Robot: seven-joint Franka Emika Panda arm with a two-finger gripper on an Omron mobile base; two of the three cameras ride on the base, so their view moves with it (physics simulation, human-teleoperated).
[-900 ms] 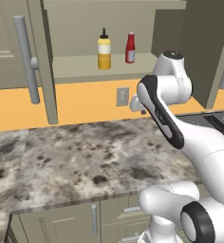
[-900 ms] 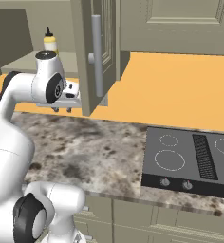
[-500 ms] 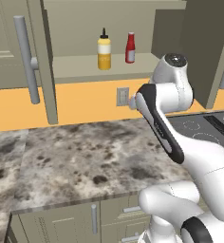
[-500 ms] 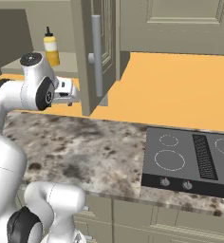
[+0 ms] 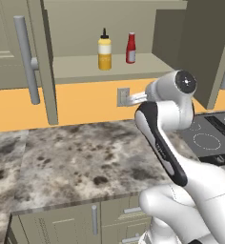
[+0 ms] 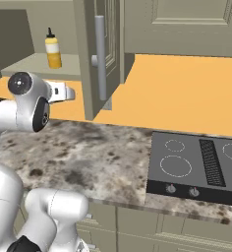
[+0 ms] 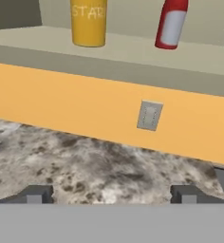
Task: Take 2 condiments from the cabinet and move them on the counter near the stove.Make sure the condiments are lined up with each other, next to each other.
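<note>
Pincer [image 7: 111, 194] tips spread, empty, red bottle [image 7: 170, 24] cropped

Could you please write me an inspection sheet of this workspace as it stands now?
Surface: mottled grey-beige stone-look counter, nothing standing on it.
Job's things: yellow squeeze bottle with black nozzle and slimmer red bottle with white label stand upright, apart, on the shelf of the open olive-grey wall cabinet; flat black glass cooktop lies to the right.
Clutter: nothing seen.
Grippers: gripper open, fingers wide apart and holding nothing, below shelf level, aimed at the wall.
Cables: nothing seen.
Surroundings: orange wall with a grey outlet plate; drawer fronts below the counter.
</note>
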